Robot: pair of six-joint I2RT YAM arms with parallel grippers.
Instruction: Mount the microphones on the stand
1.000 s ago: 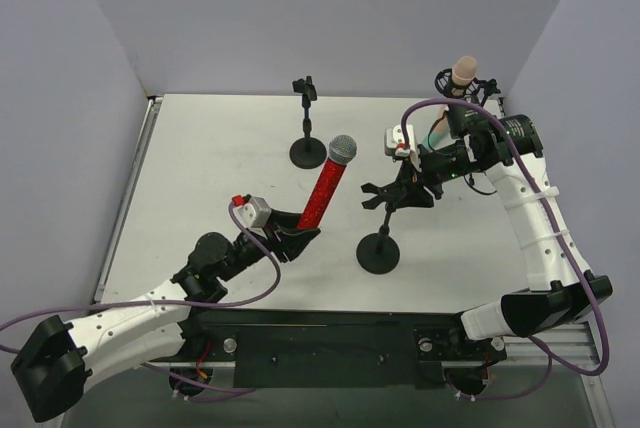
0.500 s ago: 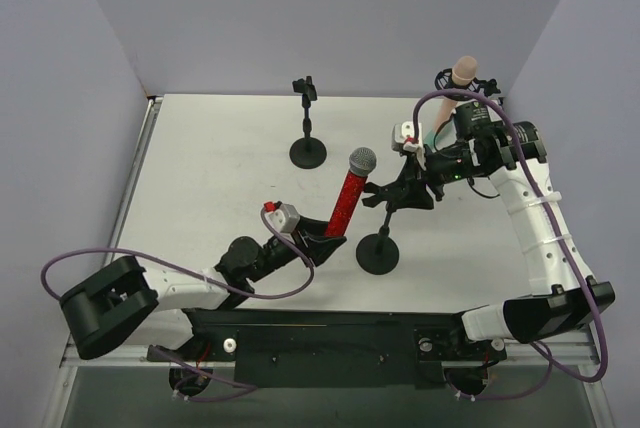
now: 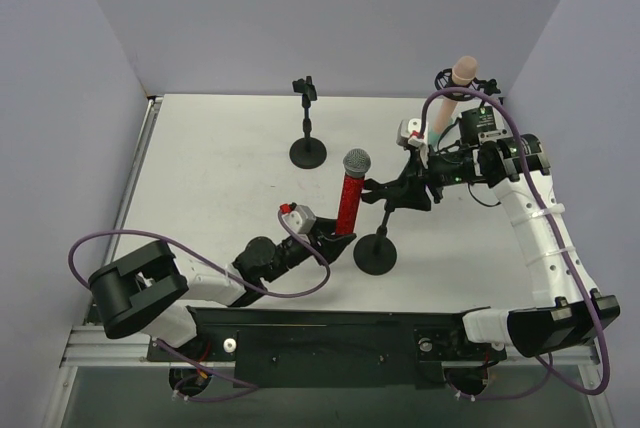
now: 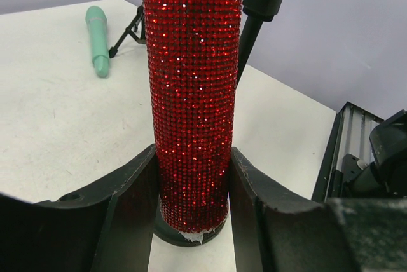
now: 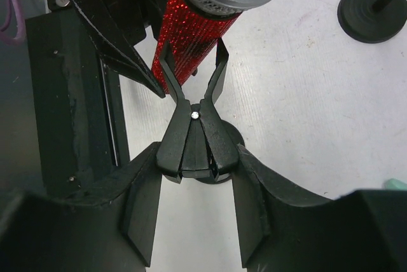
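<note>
The red microphone [image 4: 193, 81] is held upright, pinched low by the left gripper [image 4: 193, 180], so it can be seated in the stand clip [image 5: 193, 110] squeezed open by the right gripper [image 5: 194, 189].

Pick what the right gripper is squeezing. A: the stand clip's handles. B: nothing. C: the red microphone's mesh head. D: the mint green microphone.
A: the right wrist view shows the right gripper closed on the handles of the clip, while the left gripper holds the red microphone.
</note>
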